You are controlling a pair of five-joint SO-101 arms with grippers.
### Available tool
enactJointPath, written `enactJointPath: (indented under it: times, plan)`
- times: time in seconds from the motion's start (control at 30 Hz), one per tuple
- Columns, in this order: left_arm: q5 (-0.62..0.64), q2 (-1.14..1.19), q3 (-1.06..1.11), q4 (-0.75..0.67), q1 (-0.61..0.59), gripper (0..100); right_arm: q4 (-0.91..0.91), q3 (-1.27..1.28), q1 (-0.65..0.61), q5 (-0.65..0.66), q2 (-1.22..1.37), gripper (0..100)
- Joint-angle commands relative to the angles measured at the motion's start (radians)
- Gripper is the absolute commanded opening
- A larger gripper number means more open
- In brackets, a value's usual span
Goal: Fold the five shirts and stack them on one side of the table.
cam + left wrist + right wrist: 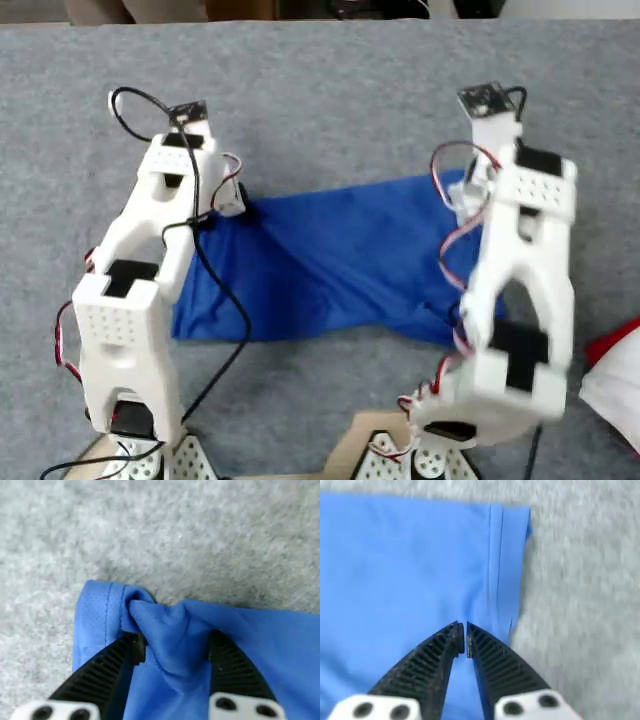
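In the high view, a blue shirt (330, 265) lies partly folded in the middle of the grey surface (320, 90), between the two arms. The left arm (130, 290) stands over the shirt's far left corner, and the right arm (520, 270) over its far right corner. At the near right edge of the surface lies a white and red cloth (612, 385), well apart from the blue shirt.

In the left wrist view, the left jaws hold a bunched ridge of the blue shirt (170, 630) between them, close to its stitched hem. The fabric is puckered up off the surface (150, 530).

In the right wrist view, the right jaws are drawn narrow, with their tips meeting over the blue shirt (395, 565) just beside its double-stitched hem. I cannot tell whether any fabric is pinched between them. The surface (580, 605) shows bare beyond the hem.
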Motion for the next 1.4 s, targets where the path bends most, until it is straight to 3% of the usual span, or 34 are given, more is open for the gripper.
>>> enactJointPath:
  times: [0.0, 0.33, 0.47, 0.6, 0.83, 1.0, 1.13, 1.37]
  plan:
    - [0.000, 0.036, -0.091, 0.038, -0.021, 18, -0.020, -0.283, -0.018, -0.029, 0.252, 2.7]
    - [-0.003, 0.087, -0.242, 0.176, -0.103, 18, 0.361, -1.254, -0.030, -0.035, 0.851, 2.7]
    - [-0.094, 0.090, -0.276, 0.242, -0.094, 18, 0.425, -1.596, -0.041, -0.031, 1.041, 2.7]
    - [-0.149, 0.090, -0.310, 0.292, -0.100, 18, 0.440, -1.781, -0.061, -0.029, 1.168, 2.7]
    - [-0.212, 0.090, -0.387, 0.379, -0.100, 19, 0.578, -1.778, -0.099, -0.028, 1.052, 2.7]
    - [-0.207, 0.082, -0.443, 0.451, -0.103, 31, 0.631, -1.765, -0.096, -0.026, 0.920, 2.9]
    - [-0.212, 0.081, -0.494, 0.486, -0.104, 31, 0.632, -1.739, -0.093, -0.011, 0.834, 3.0]
    - [-0.249, 0.079, -0.606, 0.555, -0.146, 31, 0.632, -1.340, -0.038, 0.023, 0.519, 3.0]
